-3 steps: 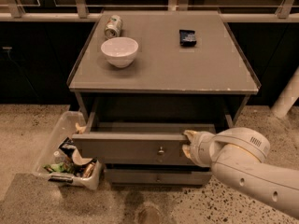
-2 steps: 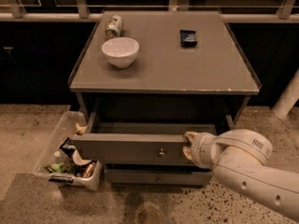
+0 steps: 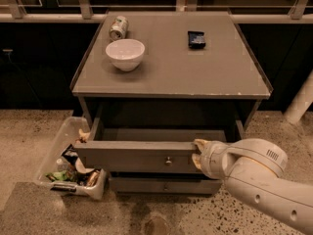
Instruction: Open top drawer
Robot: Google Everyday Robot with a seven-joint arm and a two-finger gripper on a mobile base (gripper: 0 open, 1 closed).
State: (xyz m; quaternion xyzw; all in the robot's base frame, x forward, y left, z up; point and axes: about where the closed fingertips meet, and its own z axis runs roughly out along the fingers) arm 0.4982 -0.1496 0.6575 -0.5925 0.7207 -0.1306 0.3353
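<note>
The top drawer (image 3: 137,158) is a grey box with a small round metal knob (image 3: 168,161) at the centre of its front. It stands pulled out from under the grey cabinet top, with its dark inside showing. My gripper (image 3: 197,153) is at the drawer's upper front edge, right of the knob, with one yellowish finger (image 3: 200,143) over the top rim. My white arm (image 3: 254,180) comes in from the lower right. A narrower grey drawer front (image 3: 161,185) sits shut below.
On the cabinet top (image 3: 215,77) are a white bowl (image 3: 125,54), a tipped can (image 3: 118,27) and a small dark packet (image 3: 196,39). A clear bin (image 3: 63,136) with rubbish stands on the floor at the left. A white post (image 3: 299,102) stands at the right.
</note>
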